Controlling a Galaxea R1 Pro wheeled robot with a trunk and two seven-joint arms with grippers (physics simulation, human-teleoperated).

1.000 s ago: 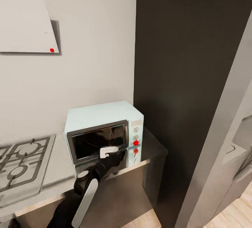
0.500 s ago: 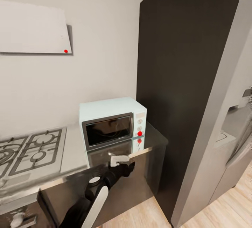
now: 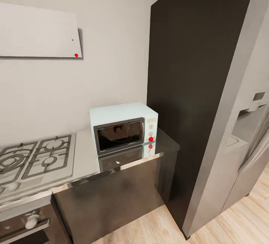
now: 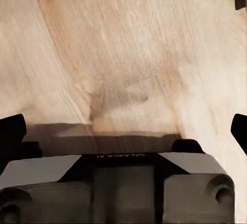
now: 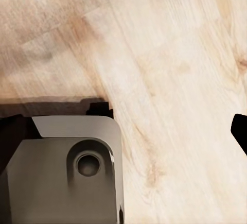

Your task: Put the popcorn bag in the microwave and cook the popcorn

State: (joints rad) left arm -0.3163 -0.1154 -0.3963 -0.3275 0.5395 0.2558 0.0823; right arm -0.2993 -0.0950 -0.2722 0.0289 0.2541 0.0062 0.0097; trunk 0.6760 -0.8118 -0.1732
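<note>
Head view has the microwave (image 3: 124, 130) sitting on the counter (image 3: 86, 161), pale mint-blue with its door closed, the dark glass window facing us and two round knobs plus a red dot down its right side. It stands toward the right end of the glossy grey slab, close against the tall dark panel (image 3: 194, 87) that rises on its right. To the left on the same counter lies the gas hob (image 3: 35, 158) with its grey grates, a short way from the microwave. Below the hob at the near left corner, a steel oven front (image 3: 26, 223) with a round knob peeks in. On the wall above the hob hangs a pale hood (image 3: 37, 30) carrying a small red dot. Far right, a grey fridge (image 3: 246, 131) stands over the light wood floor (image 3: 224, 225). Left wrist view looks down past the left hand (image 4: 123, 134) at pale floorboards, its dark fingertips (image 4: 11, 131) at opposite edges of the picture, spread wide with nothing between them. Right wrist view gives the same wood floor; of the right hand (image 5: 123, 126) one dark fingertip pokes in at one edge and a dark shape shows at the other, so the fingers stand spread.
</note>
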